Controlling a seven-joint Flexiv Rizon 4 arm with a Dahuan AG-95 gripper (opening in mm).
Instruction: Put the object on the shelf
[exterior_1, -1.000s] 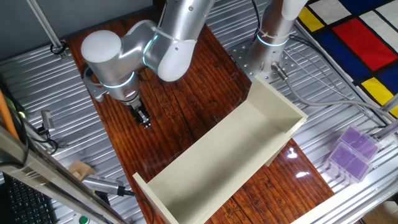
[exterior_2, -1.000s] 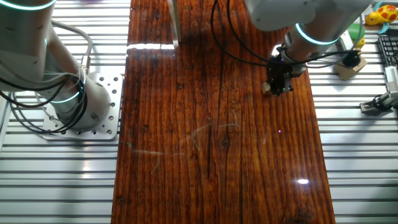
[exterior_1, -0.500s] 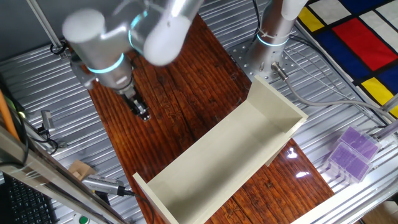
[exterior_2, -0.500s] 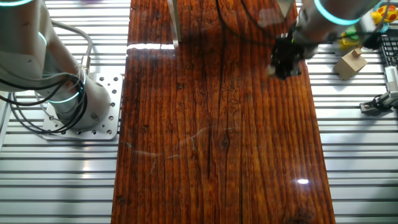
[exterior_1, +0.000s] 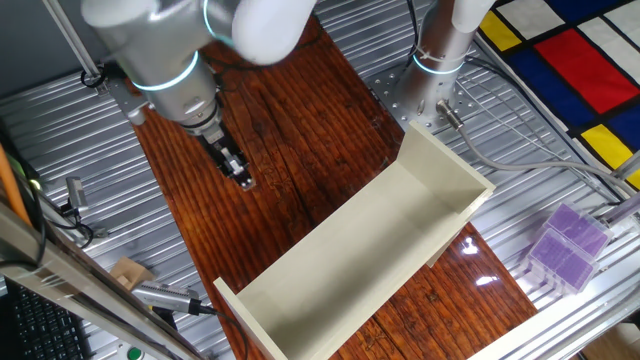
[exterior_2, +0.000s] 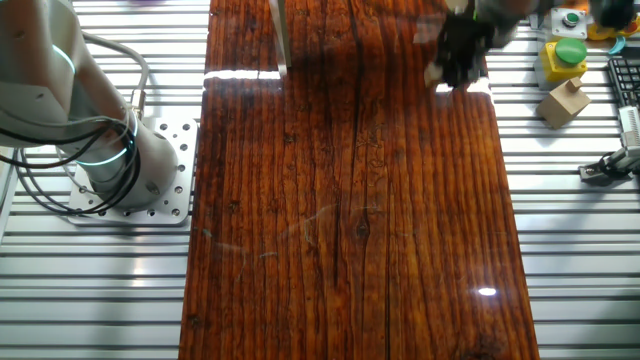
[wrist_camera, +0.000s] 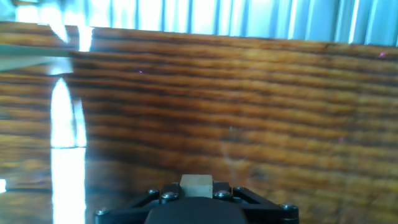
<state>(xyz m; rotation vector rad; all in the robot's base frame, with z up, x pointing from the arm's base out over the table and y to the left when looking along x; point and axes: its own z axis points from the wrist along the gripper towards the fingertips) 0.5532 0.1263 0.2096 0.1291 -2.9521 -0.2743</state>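
i had the hand (exterior_1: 241, 178) clamped on the tiny cube (wrist_camera: 196, 184), lifted above the surface (exterior_1: 300, 150); best to carry it level, right to the shelf (exterior_1: 370, 250), clearing its wall.

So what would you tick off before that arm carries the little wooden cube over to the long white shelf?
1. Tiny light tan wooden cube sits between the claw fingers: ok.
2. Grip firm enough for travel: cannot tell.
3. Claw lifted off the dark red-brown wooden tabletop: ok.
4. Long cream-white trough-like shelf has bare room inside: ok.
5. Path from claw to shelf free of things: ok.
6. Purple translucent box stands apart, beyond the shelf: ok.
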